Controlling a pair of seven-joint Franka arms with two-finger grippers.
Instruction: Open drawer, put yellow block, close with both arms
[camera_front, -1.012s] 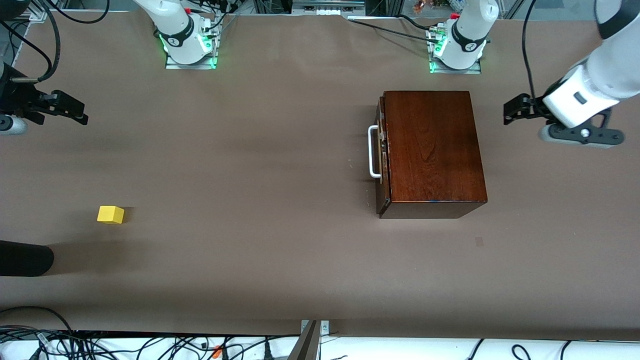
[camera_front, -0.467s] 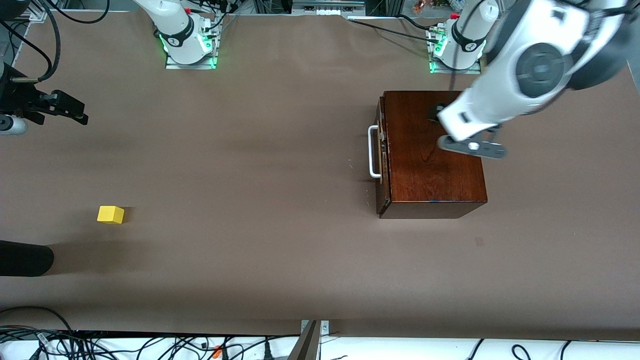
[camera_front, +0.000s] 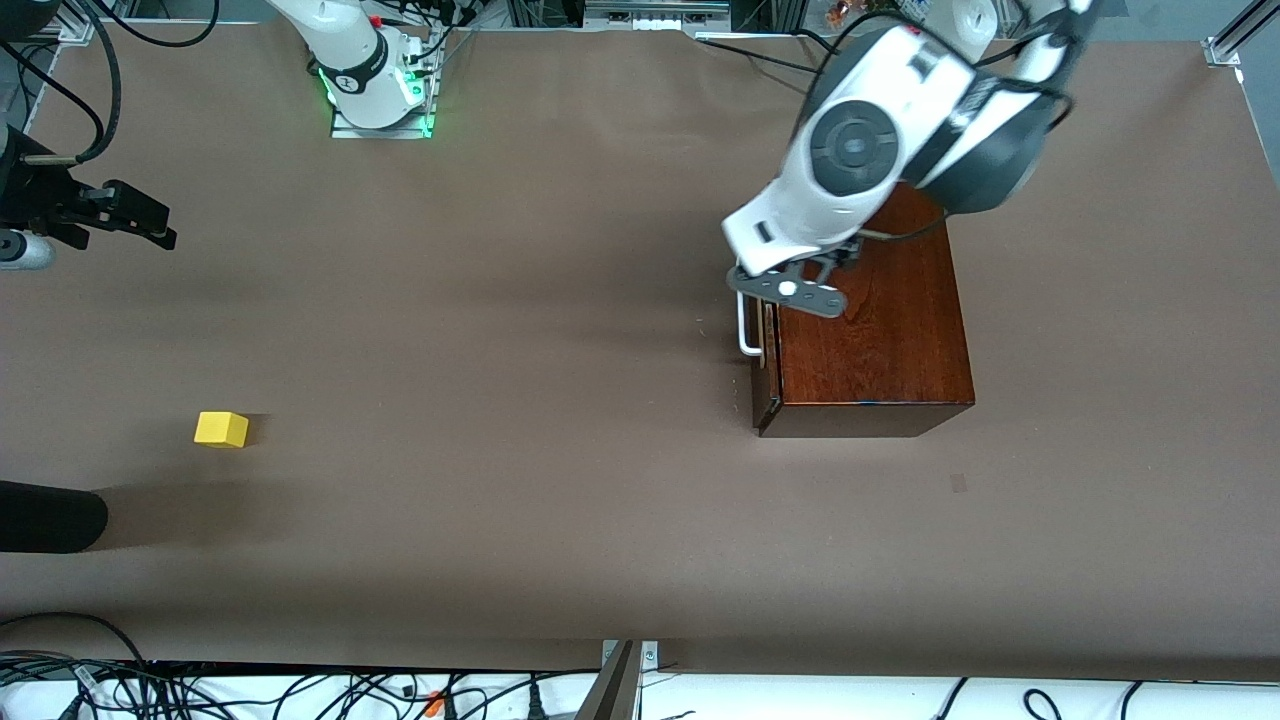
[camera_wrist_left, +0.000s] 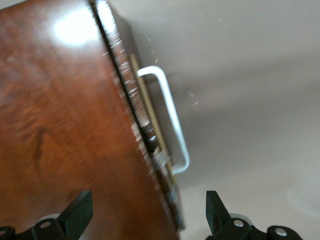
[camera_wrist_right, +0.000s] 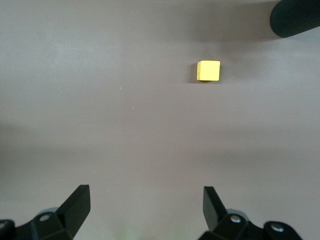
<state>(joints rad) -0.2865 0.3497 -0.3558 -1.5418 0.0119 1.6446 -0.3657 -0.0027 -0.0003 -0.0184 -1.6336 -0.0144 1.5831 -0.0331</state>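
Change since earlier frames: left arm has swung in from the table's end and now reaches over the box; right arm, block and box are unmoved.
Left end effector: hangs over the handle edge of the box top, fingers spread wide, grasping nothing.
Right end effector: waits in the air over bare table at the right arm's end, fingers released and wide apart, empty.
Drawer: shut, or very nearly so, in the reddish-brown wooden box; its front faces the right arm's end of the table.
Handle: white U-shaped bar standing out from the drawer front, untouched.
Yellow block: rests on the table toward the right arm's end, well apart from the box and nearer the front camera than it.
Dark rounded object: lies at the table edge near the block, not touching it.
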